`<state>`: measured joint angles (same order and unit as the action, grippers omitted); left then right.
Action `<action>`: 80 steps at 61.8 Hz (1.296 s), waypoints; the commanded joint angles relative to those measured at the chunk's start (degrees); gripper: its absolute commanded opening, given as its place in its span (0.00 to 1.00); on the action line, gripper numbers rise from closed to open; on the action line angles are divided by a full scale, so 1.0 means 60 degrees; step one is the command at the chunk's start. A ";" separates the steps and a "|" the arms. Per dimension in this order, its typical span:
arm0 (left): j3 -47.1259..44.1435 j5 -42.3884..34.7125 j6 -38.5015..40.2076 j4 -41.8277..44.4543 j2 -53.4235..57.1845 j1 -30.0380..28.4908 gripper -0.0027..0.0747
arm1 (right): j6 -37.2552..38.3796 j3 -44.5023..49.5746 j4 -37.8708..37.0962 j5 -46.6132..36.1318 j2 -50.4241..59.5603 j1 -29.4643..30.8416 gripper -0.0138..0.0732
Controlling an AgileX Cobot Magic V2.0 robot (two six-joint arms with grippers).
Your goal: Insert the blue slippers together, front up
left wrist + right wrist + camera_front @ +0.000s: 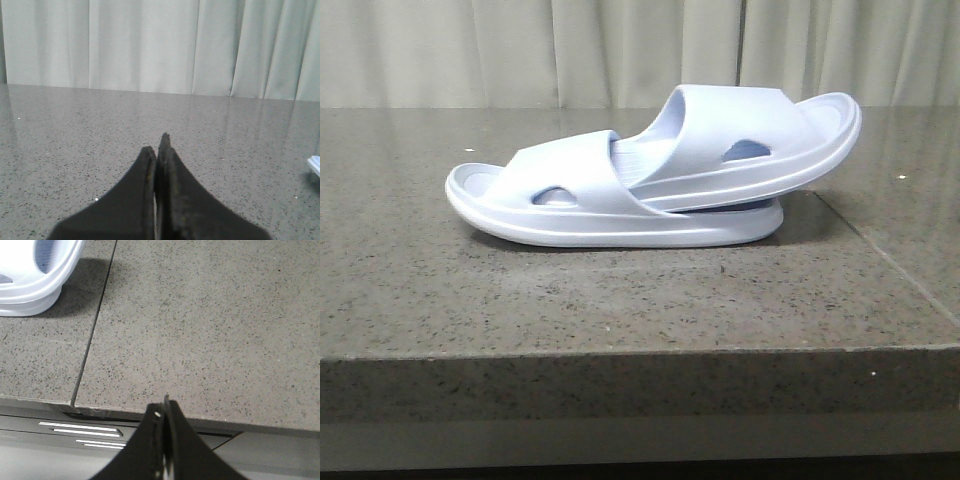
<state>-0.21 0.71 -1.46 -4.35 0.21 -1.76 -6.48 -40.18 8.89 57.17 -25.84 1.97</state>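
Two pale lavender-blue slippers lie nested on the grey stone table. The lower slipper (pixel 560 200) lies flat with its toe to the left. The upper slipper (pixel 760 130) has its heel pushed under the lower one's strap and its toe raised to the right. Its end shows in the right wrist view (pixel 35 275), and a sliver of slipper shows in the left wrist view (pixel 315 165). My left gripper (pixel 159 145) is shut and empty above bare table. My right gripper (pixel 164 407) is shut and empty over the table's front edge. Neither gripper shows in the front view.
A seam (pixel 890 260) runs across the table (pixel 620 310) to the right of the slippers, also seen in the right wrist view (pixel 95 325). Pale curtains (pixel 620 50) hang behind. The table's front edge (pixel 200 420) lies under my right gripper.
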 commanded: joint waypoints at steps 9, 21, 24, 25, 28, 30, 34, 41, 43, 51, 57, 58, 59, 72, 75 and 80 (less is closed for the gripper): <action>-0.0043 -0.0817 0.0080 -0.0015 0.0147 0.0023 0.01 | -0.0010 -0.0203 0.0050 -0.0567 -0.0055 -0.0012 0.02; -0.0043 -0.0817 0.0080 -0.0015 0.0147 0.0023 0.01 | -0.0010 -0.0203 0.0050 -0.0567 -0.0055 -0.0012 0.02; -0.0043 -0.0817 0.0080 -0.0015 0.0147 0.0023 0.01 | -0.0010 -0.0203 0.0050 -0.0567 -0.0055 -0.0012 0.02; -0.0043 -0.0817 0.0080 -0.0015 0.0147 0.0023 0.01 | -0.0010 -0.0203 0.0050 -0.0567 -0.0055 -0.0012 0.02; -0.0043 -0.0817 0.0080 -0.0015 0.0147 0.0023 0.01 | -0.0010 -0.0181 0.0077 -0.0595 0.0060 -0.0064 0.02; -0.0043 -0.0817 0.0080 -0.0015 0.0147 0.0023 0.01 | -0.0010 -0.0127 0.0004 -0.0676 0.0171 -0.0153 0.02; -0.0043 -0.0817 0.0080 -0.0015 0.0147 0.0023 0.01 | -0.0010 0.0138 -0.0313 -0.1171 0.0470 -0.0482 0.02; -0.0043 -0.0817 0.0080 -0.0015 0.0147 0.0003 0.01 | -0.0010 0.1263 -0.0427 -0.3175 0.1405 -0.0909 0.02; -0.0043 -0.0817 0.0080 -0.0015 0.0147 0.0003 0.01 | -0.0010 0.1616 -0.0393 -0.3733 0.1653 -0.0905 0.02; -0.0043 -0.0817 0.0080 -0.0015 0.0147 0.0003 0.01 | -0.0010 0.3400 -0.0090 -0.5935 0.2819 -0.0784 0.02; -0.0043 -0.0817 0.0080 -0.0015 0.0147 0.0003 0.01 | -0.0010 0.4641 0.0111 -0.7218 0.3584 -0.0653 0.02; -0.0043 -0.0817 0.0080 -0.0015 0.0147 0.0003 0.01 | -0.0010 0.4799 0.0146 -0.7360 0.3682 -0.0643 0.02; -0.0043 -0.0817 0.0080 -0.0015 0.0147 0.0003 0.01 | -0.0010 0.4955 0.0190 -0.7504 0.3775 -0.0626 0.02; -0.0043 -0.0817 0.0080 -0.0015 0.0147 0.0003 0.01 | -0.0010 0.6824 0.0420 -0.9241 0.4565 -0.0580 0.02; -0.0043 -0.0817 0.0080 -0.0015 0.0147 0.0003 0.01 | -0.0010 0.6902 0.0420 -0.9291 0.4577 -0.0615 0.02; -0.0043 -0.0817 0.0080 -0.0015 0.0147 0.0003 0.01 | -0.0010 0.6901 0.0408 -0.9307 0.4577 -0.0729 0.02</action>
<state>-0.21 0.71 -1.46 -4.35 0.21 -1.76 -6.37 1.52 11.01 7.78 0.51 -2.01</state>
